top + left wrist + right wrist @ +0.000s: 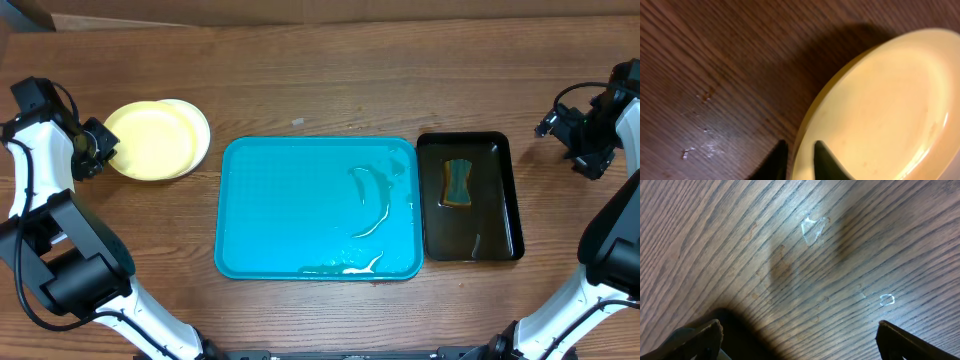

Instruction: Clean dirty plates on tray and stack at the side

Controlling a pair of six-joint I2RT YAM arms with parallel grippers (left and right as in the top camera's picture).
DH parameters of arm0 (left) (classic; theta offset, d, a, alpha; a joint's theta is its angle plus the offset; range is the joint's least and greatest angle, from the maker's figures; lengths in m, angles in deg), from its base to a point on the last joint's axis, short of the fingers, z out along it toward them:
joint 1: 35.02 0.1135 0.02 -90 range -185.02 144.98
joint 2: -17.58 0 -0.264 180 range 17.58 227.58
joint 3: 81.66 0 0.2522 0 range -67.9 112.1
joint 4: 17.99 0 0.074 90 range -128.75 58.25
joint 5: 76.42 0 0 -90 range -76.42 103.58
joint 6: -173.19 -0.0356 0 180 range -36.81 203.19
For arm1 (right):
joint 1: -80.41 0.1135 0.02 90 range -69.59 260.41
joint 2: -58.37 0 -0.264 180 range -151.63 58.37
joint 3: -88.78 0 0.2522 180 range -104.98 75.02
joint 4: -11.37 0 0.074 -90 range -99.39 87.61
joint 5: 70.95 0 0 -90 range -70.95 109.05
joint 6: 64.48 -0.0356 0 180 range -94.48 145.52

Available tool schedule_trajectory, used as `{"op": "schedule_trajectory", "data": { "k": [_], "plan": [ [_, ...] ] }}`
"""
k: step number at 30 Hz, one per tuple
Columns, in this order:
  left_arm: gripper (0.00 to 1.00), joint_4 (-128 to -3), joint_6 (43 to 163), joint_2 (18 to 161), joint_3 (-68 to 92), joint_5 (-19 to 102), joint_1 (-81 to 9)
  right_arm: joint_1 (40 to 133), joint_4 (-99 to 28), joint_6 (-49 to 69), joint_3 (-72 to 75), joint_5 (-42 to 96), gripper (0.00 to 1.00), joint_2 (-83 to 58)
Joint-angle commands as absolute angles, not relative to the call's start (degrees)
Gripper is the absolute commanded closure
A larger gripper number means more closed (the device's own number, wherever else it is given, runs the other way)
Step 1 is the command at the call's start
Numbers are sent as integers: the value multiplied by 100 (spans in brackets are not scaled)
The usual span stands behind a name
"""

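Yellow round plate [150, 140] is stacked left of the bare turquoise plastic tray [280, 200], so nearly done; left gripper [800, 152] is over its rim, right gripper [799, 327] spread wide.

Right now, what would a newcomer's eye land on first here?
The turquoise tray mid-table stands out first: no plates on it, only wet streaks. Left of it a yellow plate sits on a white plate, with the left gripper straddling the yellow rim. Right of it a sponge lies in a black tray.
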State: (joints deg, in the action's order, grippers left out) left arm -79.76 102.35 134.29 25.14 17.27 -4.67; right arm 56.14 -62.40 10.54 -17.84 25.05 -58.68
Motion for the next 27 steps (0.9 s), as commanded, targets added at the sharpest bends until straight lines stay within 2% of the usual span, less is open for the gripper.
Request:
{"op": "schedule_trajectory", "data": {
  "k": [1, 2, 5, 7, 9, 10, 11, 17, 27],
  "plan": [
    [57, -7862, 10012, 13484, 2555, 2424, -542, 5629, -6216, 1032, -1876, 2512, 0, -5669],
    [39, -7853, 9743, 13484, 2568, 2817, -544, 5629, -6216, 1032, -1876, 2512, 0, -5669],
    [18, -7831, 8923, 13484, 2588, 4072, -544, 5629, -6216, 1032, -1876, 2512, 0, -5669],
    [12, -7858, 8700, 13484, 2610, 4673, -546, 5629, -6216, 1032, -1876, 2512, 0, -5669],
    [12, -7849, 8639, 13484, 2610, 5128, -546, 5629, -6216, 1032, -1876, 2512, 0, -5669],
    [8, -7847, 8670, 13484, 2610, 5235, -546, 5629, -6216, 1032, -1876, 2512, 0, -5669],
    [0, -7851, 8766, 13484, 2610, 5261, -546, 5629, -6216, 1032, -1876, 2512, 0, -5669],
    [0, -7831, 8960, 13484, 2608, 5003, -546, 5629, -6216, 1032, -1876, 2512, 0, -5669],
    [0, -7831, 8963, 13484, 2608, 3029, -542, 5629, -6216, 1032, -1876, 2512, 0, -5669]
  ]
}}
